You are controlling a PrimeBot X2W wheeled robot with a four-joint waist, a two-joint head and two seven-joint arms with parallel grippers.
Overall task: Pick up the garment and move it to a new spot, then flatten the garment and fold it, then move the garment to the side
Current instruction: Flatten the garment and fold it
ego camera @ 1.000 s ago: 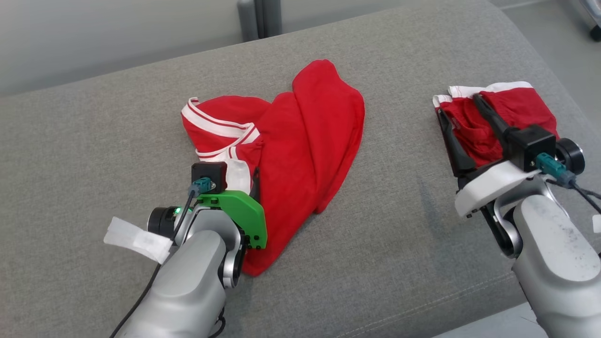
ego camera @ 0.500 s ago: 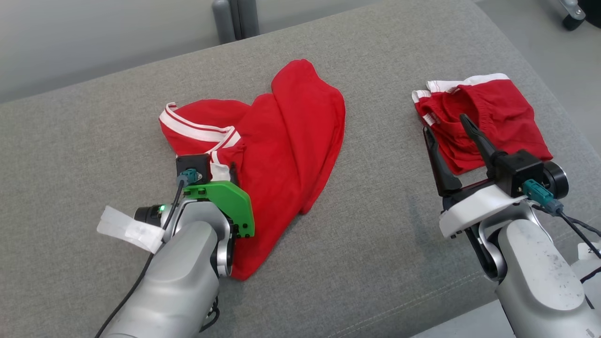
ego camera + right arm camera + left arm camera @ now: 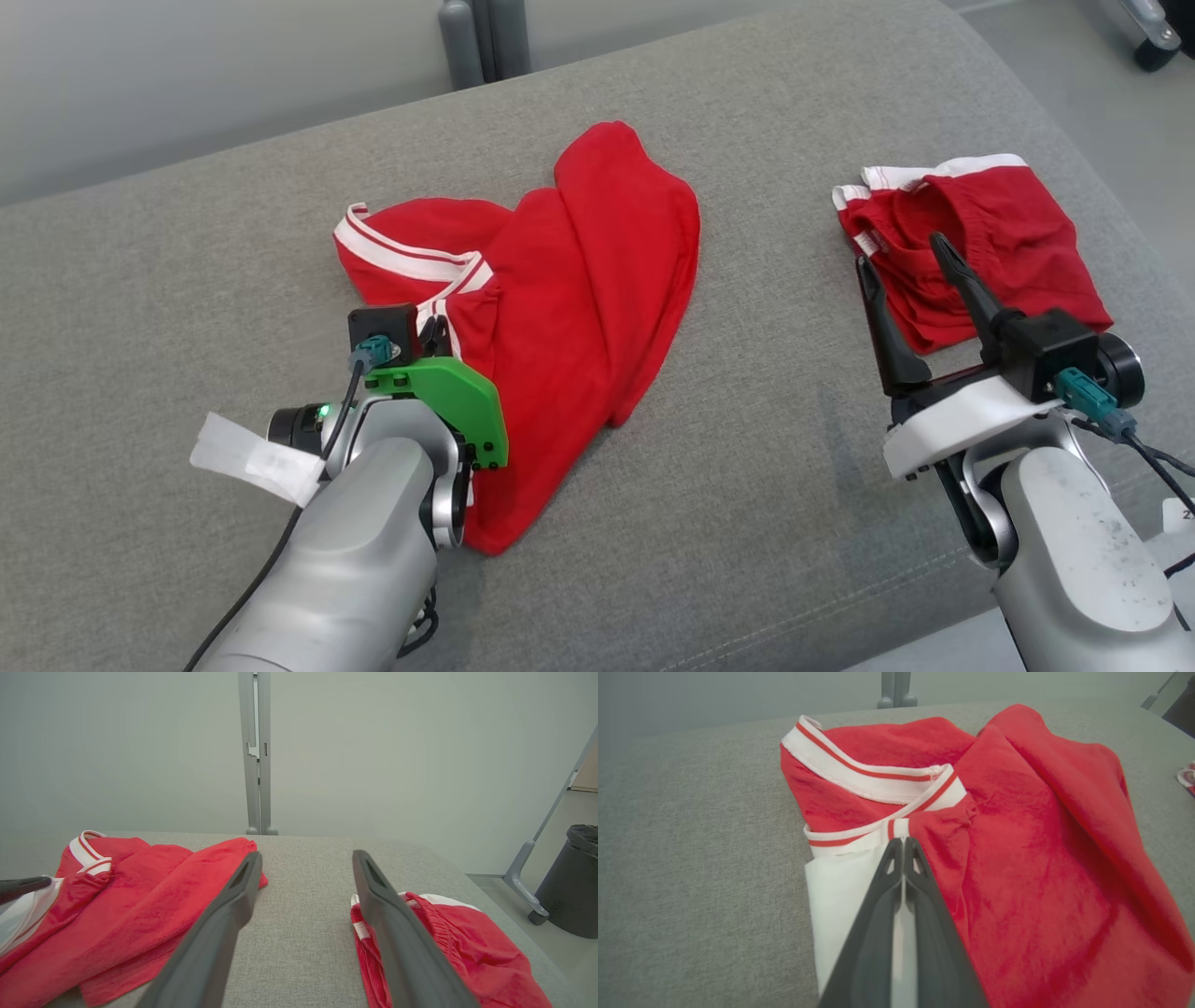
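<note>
The garment [image 3: 579, 280] is a red shirt with white striped trim, lying crumpled in the middle of the grey cushion. My left gripper [image 3: 435, 329] is at its near-left edge, shut on the fabric. In the left wrist view its fingertips [image 3: 903, 841] are pressed together where a white panel meets the red cloth [image 3: 1041, 858], just below the striped band. My right gripper [image 3: 900, 250] hovers open at the right with nothing between its fingers [image 3: 307, 855], its tips over the near edge of folded red shorts [image 3: 1008, 233].
The grey cushion [image 3: 187, 280] drops away at its near and right edges. A metal post [image 3: 485, 37] stands behind it. On the floor to the right are a black bin [image 3: 574, 882] and a caster wheel [image 3: 1153, 51]. A white tape tag [image 3: 250, 459] hangs off my left arm.
My left gripper has closed onto the shirt's edge. My right gripper has drawn back slightly toward me over the folded shorts, still open. The head camera has shifted slightly.
</note>
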